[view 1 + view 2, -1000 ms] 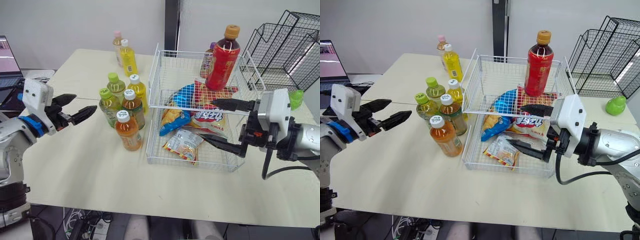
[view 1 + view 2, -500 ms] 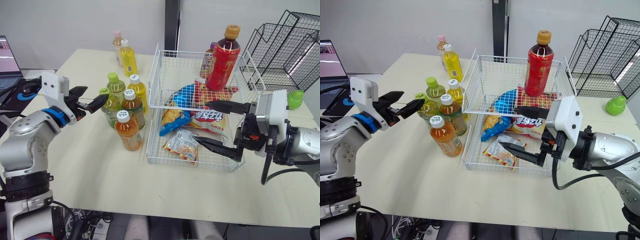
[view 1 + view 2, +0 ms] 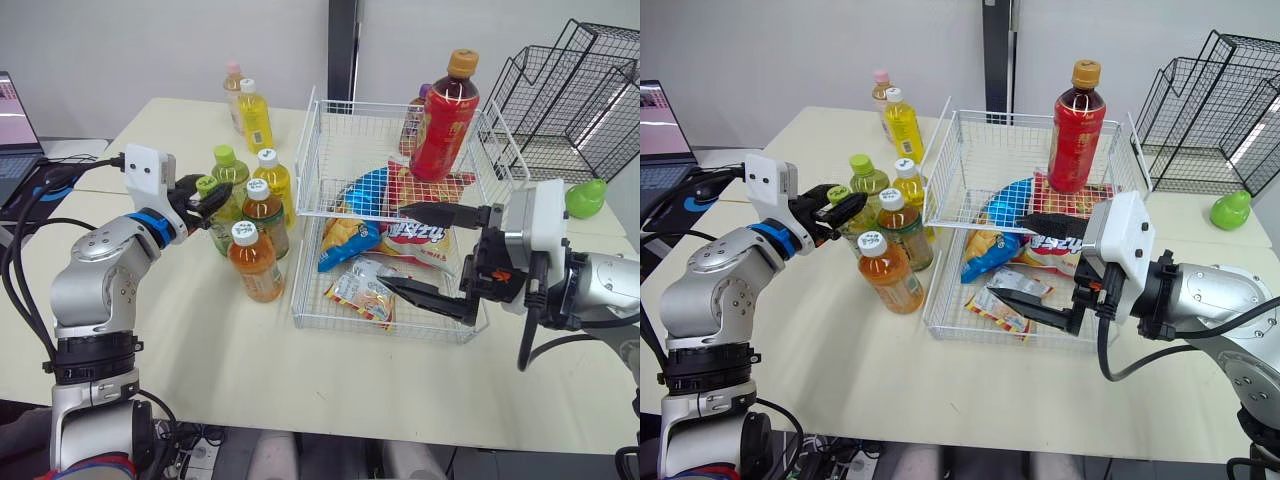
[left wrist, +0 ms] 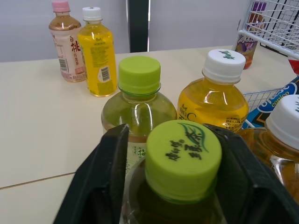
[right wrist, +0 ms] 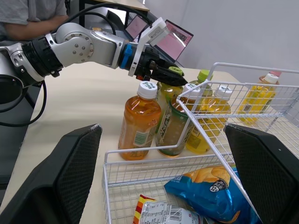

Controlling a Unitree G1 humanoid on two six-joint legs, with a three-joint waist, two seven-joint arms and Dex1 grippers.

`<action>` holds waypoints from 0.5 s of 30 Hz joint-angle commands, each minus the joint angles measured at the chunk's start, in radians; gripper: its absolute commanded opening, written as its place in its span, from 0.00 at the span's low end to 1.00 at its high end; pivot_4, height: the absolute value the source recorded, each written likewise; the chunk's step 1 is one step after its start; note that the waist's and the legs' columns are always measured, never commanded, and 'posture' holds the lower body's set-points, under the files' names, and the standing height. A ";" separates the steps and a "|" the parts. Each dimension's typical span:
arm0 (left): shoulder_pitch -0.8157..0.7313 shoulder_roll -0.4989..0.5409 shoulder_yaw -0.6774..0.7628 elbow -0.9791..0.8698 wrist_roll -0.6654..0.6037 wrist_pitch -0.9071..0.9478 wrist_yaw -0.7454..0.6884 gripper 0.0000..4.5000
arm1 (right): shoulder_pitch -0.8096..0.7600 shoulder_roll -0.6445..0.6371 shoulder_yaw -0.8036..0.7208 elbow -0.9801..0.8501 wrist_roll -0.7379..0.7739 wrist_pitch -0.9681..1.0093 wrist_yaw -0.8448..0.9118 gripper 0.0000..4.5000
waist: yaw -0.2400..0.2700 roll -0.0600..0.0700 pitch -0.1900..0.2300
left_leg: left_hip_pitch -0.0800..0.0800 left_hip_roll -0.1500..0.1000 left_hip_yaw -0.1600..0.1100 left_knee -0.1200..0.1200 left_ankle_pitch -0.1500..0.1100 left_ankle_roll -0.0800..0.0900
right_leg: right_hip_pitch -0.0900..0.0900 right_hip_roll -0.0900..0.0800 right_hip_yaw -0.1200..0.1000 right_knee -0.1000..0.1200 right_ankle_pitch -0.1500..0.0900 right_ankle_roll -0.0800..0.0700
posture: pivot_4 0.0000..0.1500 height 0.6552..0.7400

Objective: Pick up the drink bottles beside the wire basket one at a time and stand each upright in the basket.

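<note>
One red bottle (image 3: 444, 115) stands far right in the wire basket (image 3: 310, 150). Seven wait on the desk (image 3: 180, 330) to its left. The left gripper (image 3: 205, 197) straddles a green-capped bottle (image 4: 183, 158), not yet clamped, and the right gripper (image 3: 390, 246) hangs spread apart over the basket.

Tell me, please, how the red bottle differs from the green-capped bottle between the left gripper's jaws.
The red bottle stands in the wire basket, the green-capped bottle outside it. The red bottle has an orange cap and looks taller than the green-capped bottle. Both are upright.
</note>
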State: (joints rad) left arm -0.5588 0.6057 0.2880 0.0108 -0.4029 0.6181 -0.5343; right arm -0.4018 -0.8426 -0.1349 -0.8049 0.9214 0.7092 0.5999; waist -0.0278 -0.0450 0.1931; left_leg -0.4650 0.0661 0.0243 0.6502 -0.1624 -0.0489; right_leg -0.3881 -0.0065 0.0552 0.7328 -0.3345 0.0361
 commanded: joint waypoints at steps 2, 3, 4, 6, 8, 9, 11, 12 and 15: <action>0.001 0.020 0.023 -0.033 -0.014 -0.015 -0.003 0.30 | -0.005 0.008 -0.022 -0.016 -0.049 -0.043 -0.021 1.00 | 0.000 0.000 0.000 | 0.000 0.000 0.000 0.000 0.000 0.000 | 0.000 0.000 0.000 0.000 0.000 0.000 | 1.00 0.42; 0.003 0.025 0.028 -0.036 -0.017 -0.015 -0.005 0.30 | -0.004 0.011 -0.023 -0.017 -0.059 -0.049 -0.024 1.00 | 0.000 0.000 0.000 | 0.000 0.000 0.000 0.000 0.000 0.000 | 0.000 0.000 0.000 0.000 0.000 0.000 | 1.00 0.42; 0.005 0.034 0.034 -0.039 -0.021 -0.014 -0.010 0.30 | -0.001 0.012 -0.026 -0.018 -0.067 -0.054 -0.025 1.00 | 0.000 0.000 0.000 | 0.000 0.000 0.000 0.000 0.000 0.000 | 0.000 0.000 0.000 0.000 0.000 0.000 | 1.00 0.42; 0.006 0.059 0.047 -0.049 -0.037 -0.007 -0.031 0.30 | 0.011 0.011 -0.039 -0.022 -0.072 -0.059 -0.027 1.00 | -0.001 0.000 0.000 | 0.000 0.000 0.000 0.000 0.000 0.000 | 0.000 0.000 0.000 0.000 0.000 0.000 | 1.00 0.42; -0.003 0.098 0.058 -0.056 -0.061 0.007 -0.066 0.30 | 0.028 0.008 -0.060 -0.030 -0.076 -0.064 -0.033 1.00 | -0.001 0.000 0.000 | 0.000 0.000 0.000 -0.001 0.000 0.000 | 0.000 0.000 0.000 0.000 0.000 0.000 | 1.00 0.42; -0.013 0.121 0.063 -0.056 -0.075 0.015 -0.088 0.30 | 0.037 0.006 -0.075 -0.033 -0.076 -0.065 -0.036 1.00 | -0.001 0.000 0.000 | 0.000 0.000 0.000 -0.001 0.000 0.000 | -0.001 0.000 0.000 0.000 0.000 0.000 | 1.00 0.42; -0.058 0.177 0.069 -0.042 -0.118 0.036 -0.162 0.30 | 0.055 -0.005 -0.124 -0.038 -0.062 -0.061 -0.044 1.00 | -0.001 0.000 0.000 | -0.001 0.000 0.000 -0.001 0.000 0.000 | -0.001 0.000 0.000 0.000 0.000 0.000 | 1.00 0.42; -0.097 0.206 0.068 -0.019 -0.140 0.046 -0.202 0.30 | 0.066 -0.016 -0.155 -0.038 -0.052 -0.055 -0.044 1.00 | -0.001 0.000 0.001 | -0.001 0.000 0.000 -0.001 0.000 0.000 | -0.001 0.000 -0.001 -0.001 0.000 0.000 | 1.00 0.42; -0.231 0.279 0.037 0.090 -0.148 0.042 -0.300 0.30 | 0.097 -0.058 -0.249 -0.024 -0.047 -0.043 -0.038 1.00 | 0.009 -0.001 0.001 | -0.003 0.000 -0.004 0.000 0.000 0.000 | -0.001 0.000 -0.006 -0.002 0.000 0.000 | 1.00 0.42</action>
State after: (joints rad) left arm -0.7204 0.8474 0.2931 0.1031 -0.5201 0.6887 -0.7889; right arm -0.3074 -0.8828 -0.3155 -0.8153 0.8583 0.6688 0.5649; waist -0.0192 -0.0464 0.1944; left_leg -0.4683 0.0657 0.0191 0.6500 -0.1619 -0.0492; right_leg -0.3879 -0.0066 0.0478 0.7295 -0.3345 0.0361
